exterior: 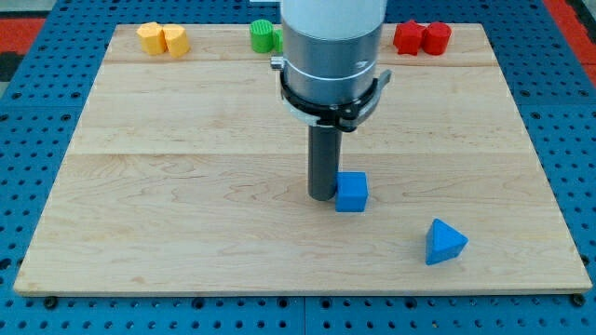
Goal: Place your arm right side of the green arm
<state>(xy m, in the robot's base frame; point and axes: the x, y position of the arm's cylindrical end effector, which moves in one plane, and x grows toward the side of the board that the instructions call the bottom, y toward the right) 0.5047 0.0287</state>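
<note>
No readable text, labels, brands or numbers anywhere I can see: not on my arm housing, not on the blocks, not on the desk [186, 140].

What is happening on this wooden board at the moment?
My tip rests on the wooden board, touching or nearly touching the left side of the blue cube. A blue triangular block lies toward the bottom right. The green block sits at the top edge, partly hidden by my arm, between two yellow blocks and two red blocks.
</note>
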